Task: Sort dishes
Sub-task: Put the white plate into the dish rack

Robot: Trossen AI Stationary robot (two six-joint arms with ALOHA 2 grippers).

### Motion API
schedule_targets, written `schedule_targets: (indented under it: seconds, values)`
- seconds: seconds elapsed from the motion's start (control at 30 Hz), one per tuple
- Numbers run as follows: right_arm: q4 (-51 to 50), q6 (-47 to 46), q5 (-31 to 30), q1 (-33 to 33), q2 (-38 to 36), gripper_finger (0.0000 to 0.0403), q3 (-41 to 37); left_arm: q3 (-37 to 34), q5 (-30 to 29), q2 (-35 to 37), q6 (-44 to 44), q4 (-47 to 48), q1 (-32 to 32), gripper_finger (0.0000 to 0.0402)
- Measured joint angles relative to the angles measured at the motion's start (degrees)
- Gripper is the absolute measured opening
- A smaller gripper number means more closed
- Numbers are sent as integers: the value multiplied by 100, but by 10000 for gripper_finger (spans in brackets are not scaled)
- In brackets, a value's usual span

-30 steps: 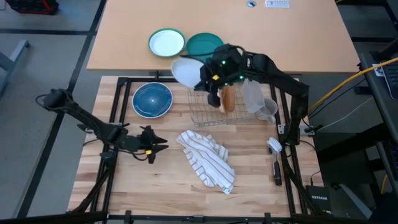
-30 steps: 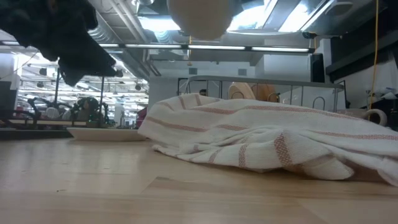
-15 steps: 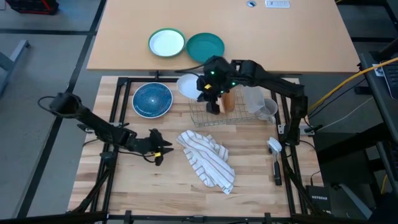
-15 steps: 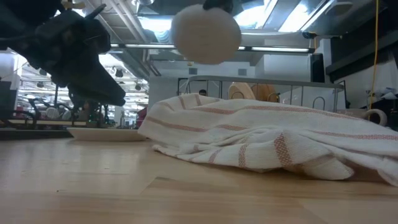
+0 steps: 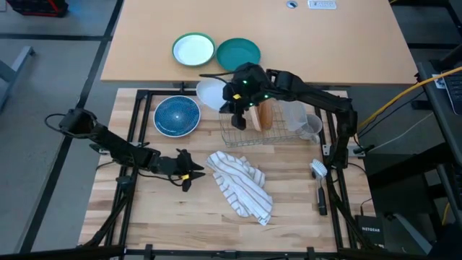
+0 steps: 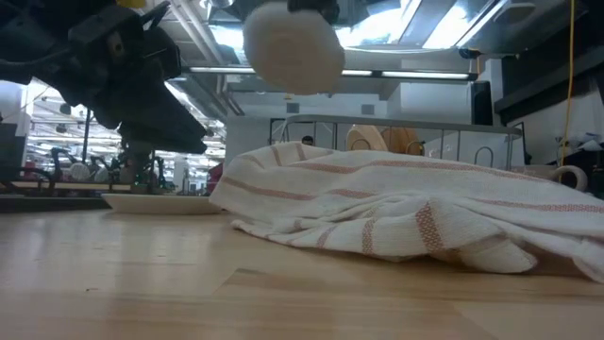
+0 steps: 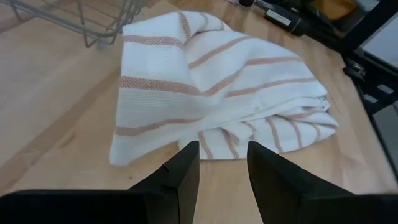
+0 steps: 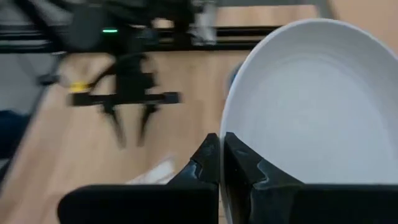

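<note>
Right gripper (image 5: pixel 232 101) jaws pinched tight on the rim of the plain white round plate (image 5: pixel 211 94), holding it up off the table, tilted, at the far-left corner of the wire dish rack (image 5: pixel 254 132) (rim sits between the two dark fingers (image 8: pixel 208 163) in the right wrist view). In the low view the white plate (image 6: pixel 293 45) hangs high above the cloth.

Left gripper (image 5: pixel 189 173) jaws parted partway, nothing between them, low over the wooden slat table (image 5: pixel 180 217) just left of the white dish towel with tan-red stripes (image 5: pixel 242 186). Left wrist view: both fingertips (image 7: pixel 186 171) point at the towel's near edge (image 7: pixel 211 87), apart from it.

Dark blue round plate with speckled pattern (image 5: pixel 177 115) lies flat on the table, left of the rack, just beside the held white plate. Tan-brown round plate (image 5: pixel 265 115) stands on edge in the rack, right of the right gripper.

Clear plastic cup (image 5: pixel 291 112) and clear measuring jug (image 5: pixel 310 127) at the rack's right end. Dish brush with dark handle (image 5: pixel 320 184) lies near the table's right edge. On the far tan tabletop: white plate with green rim (image 5: pixel 193 50) and solid teal plate (image 5: pixel 238 53), side by side.
</note>
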State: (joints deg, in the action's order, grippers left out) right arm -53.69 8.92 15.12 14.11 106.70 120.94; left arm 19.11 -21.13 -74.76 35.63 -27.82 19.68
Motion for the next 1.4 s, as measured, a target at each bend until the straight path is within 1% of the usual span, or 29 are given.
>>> schedule_targets:
  seconds: [0.1,0.2,0.3,0.4,0.53,0.7,0.9,1.07,1.27,1.33,1.4]
  values:
    - [59,-271,-41,54,2,7,-198,0,9,2,63,-35,2,125]
    - [27,-435,262,70,2,7,-388,0,9,2,40,-30,2,125]
    - [-193,-464,604,64,2,7,-417,0,11,2,38,-25,2,125]
    - [-370,-382,903,59,-45,7,-417,0,10,2,40,-27,2,125]
    - [-804,-119,931,59,-228,7,-417,0,9,2,151,-29,2,125]
    - [-1420,159,666,92,-570,7,-417,0,9,2,208,-29,2,125]
    - [-1902,214,269,98,-1052,7,-417,0,7,2,291,-29,2,125]
    - [-2354,202,-212,92,-1470,7,-415,0,5,2,291,-29,2,125]
    - [-2617,198,-592,84,-1939,7,-415,2,3,2,294,-29,2,125]
    - [-2654,191,-808,-7,-2058,7,-433,2,3,2,294,-29,2,125]
    - [-2677,187,-1008,-86,-2224,7,-612,2,1,2,294,-29,2,125]
